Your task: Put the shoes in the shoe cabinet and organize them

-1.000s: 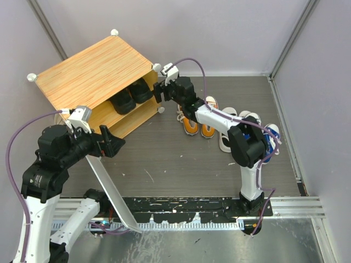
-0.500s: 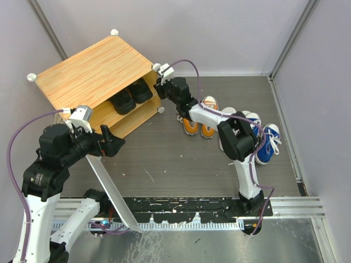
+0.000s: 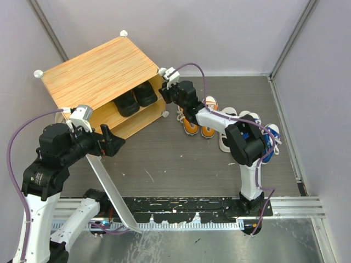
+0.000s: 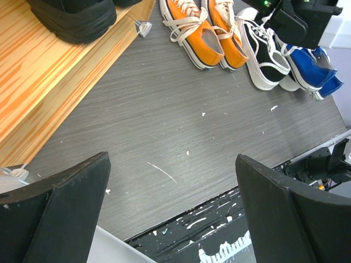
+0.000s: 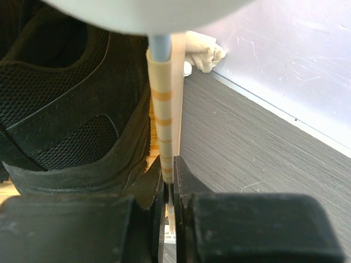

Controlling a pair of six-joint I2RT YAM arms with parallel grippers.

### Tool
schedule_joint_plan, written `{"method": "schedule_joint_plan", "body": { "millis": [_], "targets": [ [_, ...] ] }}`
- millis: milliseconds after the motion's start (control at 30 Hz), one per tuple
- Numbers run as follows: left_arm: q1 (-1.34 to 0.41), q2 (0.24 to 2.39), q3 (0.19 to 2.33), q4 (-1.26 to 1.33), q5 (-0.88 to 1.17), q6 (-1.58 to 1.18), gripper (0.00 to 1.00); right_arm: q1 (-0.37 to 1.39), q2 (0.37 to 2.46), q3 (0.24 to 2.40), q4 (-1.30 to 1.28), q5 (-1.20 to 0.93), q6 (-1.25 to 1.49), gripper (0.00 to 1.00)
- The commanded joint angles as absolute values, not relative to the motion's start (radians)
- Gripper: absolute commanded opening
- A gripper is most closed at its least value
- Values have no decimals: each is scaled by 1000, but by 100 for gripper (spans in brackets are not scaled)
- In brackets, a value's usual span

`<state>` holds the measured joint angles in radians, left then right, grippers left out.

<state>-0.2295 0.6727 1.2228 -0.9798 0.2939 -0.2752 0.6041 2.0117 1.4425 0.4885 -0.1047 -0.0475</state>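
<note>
The shoe cabinet stands at the far left, turned at an angle, with white round knobs at the corners of its striped wood-grain top. Its open front faces the near right. A long white panel slants from the cabinet's near corner down to the rail at the near edge.

The left gripper hangs beside the upper end of this panel. Its wrist view shows the claw released, fingers spread wide over bare floor.

The right arm reaches far and left across the row of loose shoes and hides part of it. The right gripper is clenched on the thin wood-grain edge of the cabinet's right side.

A pair of black shoes sits on the shelf inside, one of them pressed against the pinched edge.

Just right of the cabinet stands the orange pair. Further right are a black-and-white lace-up and the blue pair, all side by side.

The table is dark grey with a fine grain and white scuffs. Plain pale walls close it in on the left, far and right sides.
</note>
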Motion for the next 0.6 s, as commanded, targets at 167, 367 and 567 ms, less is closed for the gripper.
{"method": "schedule_joint_plan", "body": {
  "millis": [167, 367, 567],
  "targets": [
    [-230, 675, 1265, -925, 332, -301, 98, 594, 1805, 1397, 437, -227, -33, 1],
    [-229, 675, 1270, -918, 346, -307, 98, 594, 1747, 1315, 399, -196, -5, 21],
    [-229, 678, 1266, -914, 357, -311, 98, 594, 1676, 1259, 325, -157, 8, 61]
  ]
}}
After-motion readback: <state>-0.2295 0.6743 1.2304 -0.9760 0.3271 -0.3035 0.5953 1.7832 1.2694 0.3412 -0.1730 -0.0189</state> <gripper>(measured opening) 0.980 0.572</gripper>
